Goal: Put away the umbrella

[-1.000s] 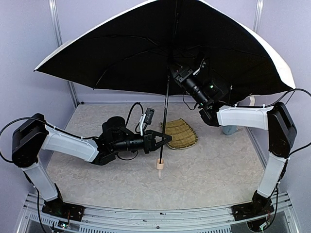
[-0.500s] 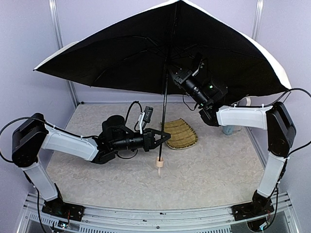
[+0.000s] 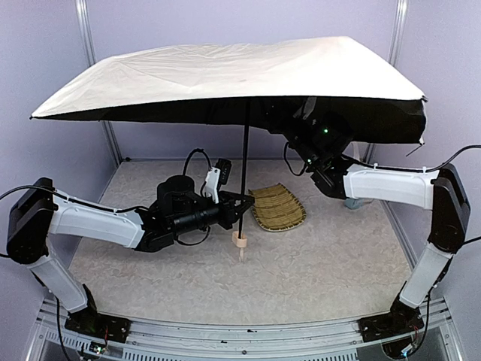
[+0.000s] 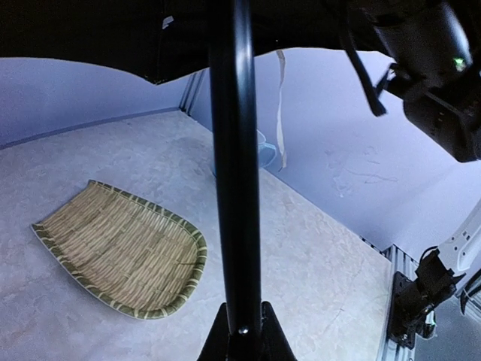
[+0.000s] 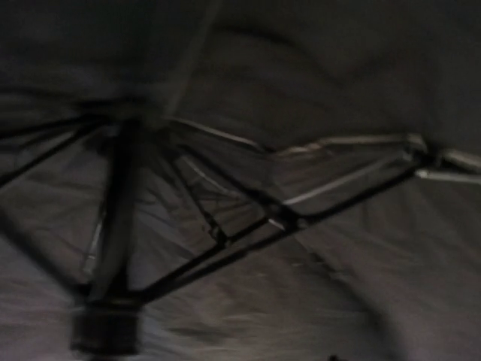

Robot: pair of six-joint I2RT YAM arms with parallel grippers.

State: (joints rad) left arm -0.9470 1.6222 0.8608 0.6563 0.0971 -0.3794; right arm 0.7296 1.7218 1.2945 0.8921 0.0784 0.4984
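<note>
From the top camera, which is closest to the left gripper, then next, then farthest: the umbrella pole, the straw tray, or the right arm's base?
1. umbrella pole: right between the fingers of the left gripper.
2. straw tray: on the table, just to the gripper's right.
3. right arm's base: far off, at the table's near right edge.

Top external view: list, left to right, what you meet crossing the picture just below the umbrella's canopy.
Left arm's white forearm → umbrella shaft → woven tray → right arm's white forearm.
</note>
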